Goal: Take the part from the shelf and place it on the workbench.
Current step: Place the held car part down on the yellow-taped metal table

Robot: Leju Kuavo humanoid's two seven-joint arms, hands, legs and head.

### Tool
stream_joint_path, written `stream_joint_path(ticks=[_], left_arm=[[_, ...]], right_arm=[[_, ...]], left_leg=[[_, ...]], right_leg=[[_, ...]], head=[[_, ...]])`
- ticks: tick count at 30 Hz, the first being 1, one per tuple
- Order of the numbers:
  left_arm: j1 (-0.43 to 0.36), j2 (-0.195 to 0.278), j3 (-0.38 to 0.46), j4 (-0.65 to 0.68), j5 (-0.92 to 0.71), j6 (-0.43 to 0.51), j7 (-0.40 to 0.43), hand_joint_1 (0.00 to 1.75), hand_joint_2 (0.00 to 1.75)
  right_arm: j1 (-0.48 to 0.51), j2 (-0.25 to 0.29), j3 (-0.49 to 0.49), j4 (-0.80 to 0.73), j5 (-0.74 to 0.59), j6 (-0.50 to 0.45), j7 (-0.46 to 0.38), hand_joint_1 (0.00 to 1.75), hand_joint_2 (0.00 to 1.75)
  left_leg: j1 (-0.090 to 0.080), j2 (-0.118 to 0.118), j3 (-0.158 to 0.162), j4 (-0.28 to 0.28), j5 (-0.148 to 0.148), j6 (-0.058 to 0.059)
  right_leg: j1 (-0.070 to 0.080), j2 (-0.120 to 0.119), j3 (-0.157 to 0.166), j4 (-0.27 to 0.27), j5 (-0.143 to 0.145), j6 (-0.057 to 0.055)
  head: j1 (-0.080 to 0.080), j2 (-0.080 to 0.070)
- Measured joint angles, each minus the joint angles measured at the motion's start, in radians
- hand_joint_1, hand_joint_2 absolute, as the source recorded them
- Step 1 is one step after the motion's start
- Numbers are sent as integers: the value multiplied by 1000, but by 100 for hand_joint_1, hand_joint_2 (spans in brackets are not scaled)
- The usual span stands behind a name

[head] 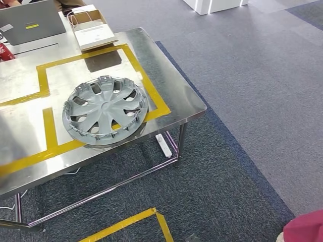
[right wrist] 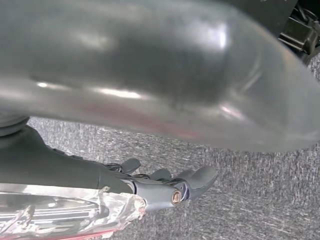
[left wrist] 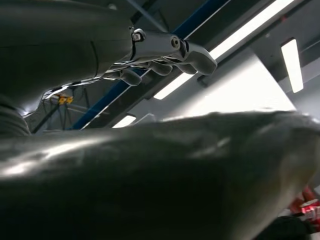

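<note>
Grey left hand [left wrist: 166,55] and right hand [right wrist: 166,185] both hold nothing, fingers stretched out and slightly apart; right one hangs over carpet [right wrist: 241,200]. Grey wheel-cover part [head: 105,111] lies flat on steel workbench [head: 179,96], w/ its near edge over yellow tape outline [head: 49,131]. White paper bag [head: 93,30] sits at far side.

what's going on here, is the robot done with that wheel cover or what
The grey wheel cover lies flat on the steel workbench, across the yellow tape lines near the front edge, and nothing is touching it. In the wrist views, the left hand and the right hand each hold nothing, fingers stretched out. A white paper bag and a grey laptop sit at the far side of the bench. The placing looks done.
</note>
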Motion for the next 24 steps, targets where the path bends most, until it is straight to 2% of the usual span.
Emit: stream_joint_path(ticks=[7,13,24], left_arm=[[16,40,49,33,60,13,15,0,0],[142,65,181,26,141,12,26,0,0],[327,45,395,-7,150,7,-1,0,0]], right_arm=[[0,0,0,0,-11,0,0,0,0],[4,0,0,0,-24,-4,4,0,0],[5,0,0,0,-28,-6,19,0,0]], left_leg=[[0,0,0,0,0,0],[0,1,0,0,-1,-1],[1,1,0,0,-1,-2]], right_leg=[[0,1,0,1,0,0],[0,2,-2,0,-1,-1],[1,2,-2,0,-2,-2]], head=[[0,0],[0,0],[0,0]])
